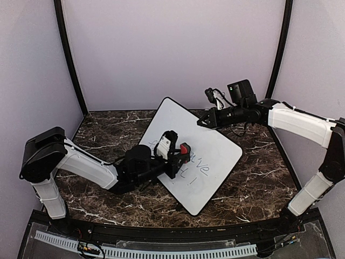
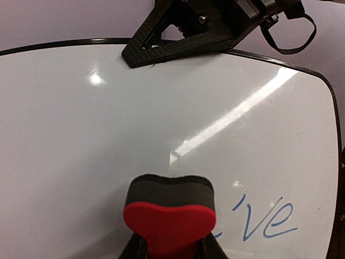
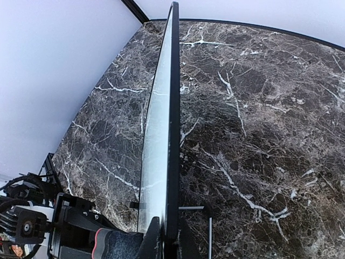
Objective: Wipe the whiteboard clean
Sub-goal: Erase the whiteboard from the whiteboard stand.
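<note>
The whiteboard point(image 1: 207, 162) lies tilted on the marble table, white with a thin black rim and blue handwriting near its lower middle. My left gripper point(image 1: 180, 154) is shut on a red eraser point(image 1: 185, 148) with a dark felt pad and presses it on the board. In the left wrist view the eraser point(image 2: 170, 216) sits left of the letters "ve" point(image 2: 269, 218) on the board point(image 2: 81, 140). My right gripper point(image 1: 200, 122) is shut on the board's far edge; the right wrist view shows its fingers point(image 3: 152, 243) pinching the rim point(image 3: 172, 135) edge-on.
The dark marble table point(image 1: 108, 129) surrounds the board, with purple walls behind and at the sides. The right gripper's black fingers point(image 2: 178, 38) show at the board's top edge in the left wrist view. The left arm point(image 1: 86, 164) lies across the near left of the table.
</note>
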Robot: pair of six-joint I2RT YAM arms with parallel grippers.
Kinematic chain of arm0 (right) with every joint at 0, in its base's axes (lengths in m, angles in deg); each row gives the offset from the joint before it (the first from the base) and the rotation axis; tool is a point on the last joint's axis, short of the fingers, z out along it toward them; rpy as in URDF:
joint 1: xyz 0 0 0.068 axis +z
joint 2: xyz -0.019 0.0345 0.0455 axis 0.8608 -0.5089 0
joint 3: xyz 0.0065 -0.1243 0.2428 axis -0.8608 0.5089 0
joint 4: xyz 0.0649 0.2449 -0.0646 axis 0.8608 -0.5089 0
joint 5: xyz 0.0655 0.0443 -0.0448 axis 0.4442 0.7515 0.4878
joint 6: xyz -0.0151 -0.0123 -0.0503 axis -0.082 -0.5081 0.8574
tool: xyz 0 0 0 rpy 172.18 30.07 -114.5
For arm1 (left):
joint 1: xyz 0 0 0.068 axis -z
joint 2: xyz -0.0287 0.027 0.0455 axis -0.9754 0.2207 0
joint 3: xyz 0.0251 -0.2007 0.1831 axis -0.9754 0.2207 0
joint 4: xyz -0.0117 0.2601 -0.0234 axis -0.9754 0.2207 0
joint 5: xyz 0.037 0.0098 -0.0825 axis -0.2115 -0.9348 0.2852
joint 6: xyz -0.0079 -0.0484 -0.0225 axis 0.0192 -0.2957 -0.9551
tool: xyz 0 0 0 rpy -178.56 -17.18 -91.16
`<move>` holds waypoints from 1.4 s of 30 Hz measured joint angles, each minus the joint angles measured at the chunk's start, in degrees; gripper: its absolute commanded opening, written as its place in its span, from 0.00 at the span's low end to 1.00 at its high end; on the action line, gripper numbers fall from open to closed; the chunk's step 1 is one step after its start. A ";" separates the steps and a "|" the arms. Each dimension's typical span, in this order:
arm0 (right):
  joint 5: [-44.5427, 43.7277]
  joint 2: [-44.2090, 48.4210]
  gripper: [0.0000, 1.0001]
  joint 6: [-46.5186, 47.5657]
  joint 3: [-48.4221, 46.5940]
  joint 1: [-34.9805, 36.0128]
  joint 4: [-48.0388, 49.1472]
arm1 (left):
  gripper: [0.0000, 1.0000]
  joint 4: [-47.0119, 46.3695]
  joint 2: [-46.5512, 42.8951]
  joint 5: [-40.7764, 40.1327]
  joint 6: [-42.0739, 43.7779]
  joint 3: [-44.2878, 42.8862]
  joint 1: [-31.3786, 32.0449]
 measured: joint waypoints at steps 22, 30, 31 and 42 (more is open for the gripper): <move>0.39 -0.22 0.00 0.17 0.00 -0.11 0.39 | 0.00 1.42 -0.39 0.63 0.94 -0.70 0.33; 0.42 -0.24 0.00 0.17 -0.02 -0.11 0.42 | 0.00 1.22 -0.92 0.87 0.26 0.96 0.35; 0.39 -0.26 0.00 0.17 -0.02 -0.11 0.42 | 0.00 1.55 -0.90 0.90 0.26 0.68 0.39; 0.26 -0.26 0.00 0.33 -0.02 -0.11 0.46 | 0.00 5.51 0.15 0.90 1.68 -6.34 0.72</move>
